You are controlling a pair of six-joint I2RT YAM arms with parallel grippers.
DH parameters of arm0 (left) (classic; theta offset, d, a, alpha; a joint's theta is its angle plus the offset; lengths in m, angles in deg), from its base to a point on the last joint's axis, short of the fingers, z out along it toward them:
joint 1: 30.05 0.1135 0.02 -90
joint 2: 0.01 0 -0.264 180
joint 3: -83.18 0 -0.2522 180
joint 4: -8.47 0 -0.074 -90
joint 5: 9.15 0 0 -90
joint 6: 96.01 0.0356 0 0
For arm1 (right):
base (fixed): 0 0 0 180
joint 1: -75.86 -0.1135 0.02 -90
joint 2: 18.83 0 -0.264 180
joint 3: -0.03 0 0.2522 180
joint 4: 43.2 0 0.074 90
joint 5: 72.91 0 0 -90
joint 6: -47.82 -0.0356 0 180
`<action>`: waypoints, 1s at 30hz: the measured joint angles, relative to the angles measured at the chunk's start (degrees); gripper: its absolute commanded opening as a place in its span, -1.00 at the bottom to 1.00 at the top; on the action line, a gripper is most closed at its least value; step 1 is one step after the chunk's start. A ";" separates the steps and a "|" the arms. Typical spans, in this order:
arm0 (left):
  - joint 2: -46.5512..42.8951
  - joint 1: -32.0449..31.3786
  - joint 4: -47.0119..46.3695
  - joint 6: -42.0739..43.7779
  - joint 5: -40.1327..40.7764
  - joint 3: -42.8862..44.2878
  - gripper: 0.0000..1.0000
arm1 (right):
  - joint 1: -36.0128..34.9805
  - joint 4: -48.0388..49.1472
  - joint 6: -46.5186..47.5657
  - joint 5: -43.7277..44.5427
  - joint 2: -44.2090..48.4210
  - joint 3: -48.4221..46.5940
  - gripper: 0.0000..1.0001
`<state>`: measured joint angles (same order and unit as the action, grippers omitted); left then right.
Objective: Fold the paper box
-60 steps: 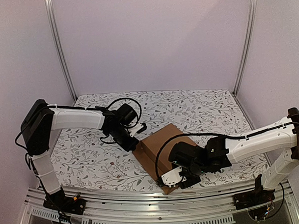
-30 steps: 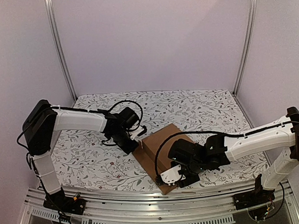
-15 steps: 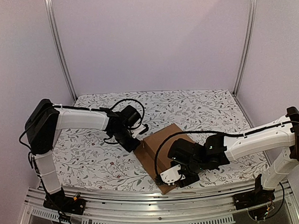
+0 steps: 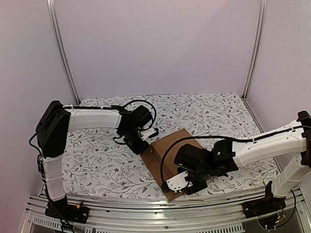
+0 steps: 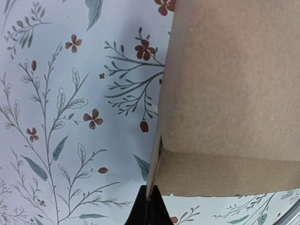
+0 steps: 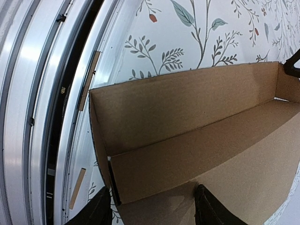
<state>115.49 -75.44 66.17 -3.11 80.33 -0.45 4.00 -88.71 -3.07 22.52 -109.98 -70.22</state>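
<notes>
bracing paper box (image 4: pixel 169 149) on desk (image 4: pixel 96 164), part-folded, near front edge.
left end effector (image 4: pixel 144 142) closed at its left corner, pinch uncertain, likely steadying; right end effector (image 4: pixel 181 184) open, fingers (image 6: pixel 101 211) astride the near wall, likely to fold it.

- We see the top view evenly and softly lit from above, with only faint shadows on the table (image 4: pixel 96 164) and no glare.
- In our left wrist view the box (image 5: pixel 234 93) looks soft and grainy at close range, while the table beside it is sharper.
- In our right wrist view the rails (image 6: pixel 28 93) carry a pale sheen and bow slightly at the left edge. The box's inner corner lies in shade.
</notes>
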 measured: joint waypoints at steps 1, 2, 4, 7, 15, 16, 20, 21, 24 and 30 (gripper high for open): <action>0.37 0.00 0.72 0.24 0.00 0.66 -1.00 | 0.00 -0.04 -0.02 -0.02 -0.04 -0.04 0.18; 0.74 0.00 1.40 0.44 -0.02 1.27 -1.00 | 0.02 -0.15 0.00 -0.02 -0.11 -0.13 0.19; 1.25 0.00 2.58 0.66 -0.02 2.27 -1.00 | 0.02 -0.15 0.02 -0.07 -0.11 -0.15 0.19; 2.45 0.00 4.92 1.18 -0.02 4.48 -1.00 | 0.02 -0.20 0.13 -0.15 -0.11 -0.17 0.20; 5.38 0.00 10.51 1.86 -0.15 9.64 -1.00 | 0.04 -0.63 0.17 -0.72 -0.22 -0.35 0.30; 5.46 0.00 10.91 1.86 -0.17 9.86 -1.00 | 0.04 -0.66 0.17 -0.87 -0.22 -0.35 0.30; 5.51 0.00 12.09 2.01 -0.17 10.03 -1.00 | 0.31 -0.94 0.20 -1.86 -0.22 -0.57 0.29; 5.51 0.00 12.28 1.99 -0.22 10.03 -1.00 | 0.31 -1.07 0.15 -1.97 -0.31 -0.72 0.26; 5.51 0.02 12.57 1.84 -0.31 10.05 -1.00 | 0.31 -2.25 -0.96 -2.29 -1.44 -2.43 0.21; 5.51 0.07 12.70 1.44 -0.28 10.05 -1.00 | 0.26 -3.17 -3.13 -1.79 -2.56 -3.89 0.18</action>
<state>121.00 -75.38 78.87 -1.67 80.05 9.60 4.27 -91.88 -6.19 20.73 -112.54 -74.11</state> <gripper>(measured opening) 0.010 0.582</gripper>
